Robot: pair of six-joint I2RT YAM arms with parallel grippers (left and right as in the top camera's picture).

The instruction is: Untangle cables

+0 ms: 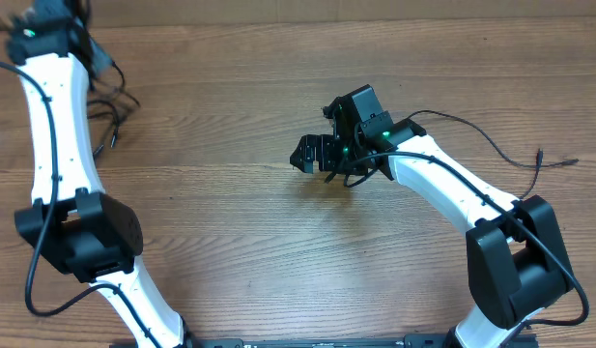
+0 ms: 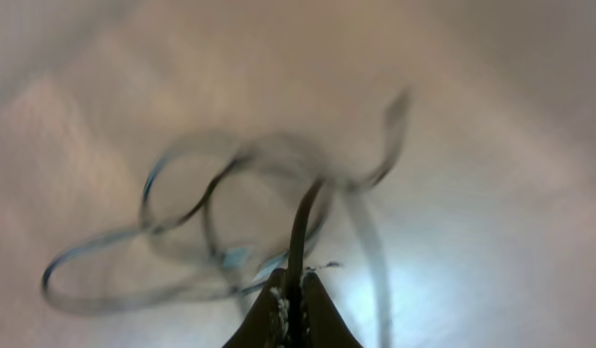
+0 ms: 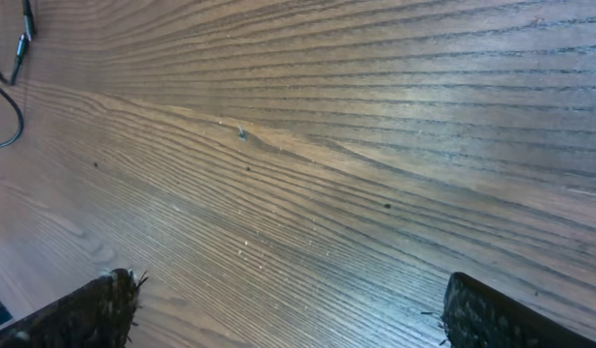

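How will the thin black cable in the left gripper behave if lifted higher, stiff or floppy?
Probably floppy: beyond the left gripper the cable curls into loose loops. Likely light, since one small pinch of the shut gripper holds it. The crossing loops may snag.

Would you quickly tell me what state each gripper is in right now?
Left gripper: closed, holding a cable.
Right gripper: open, holding nothing.

Matt, fine-grained wood forms my surface [image 3: 326, 145]; smooth white plastic shells my arms [image 1: 61, 126]; the cables [image 2: 299, 227] look black and rubbery.
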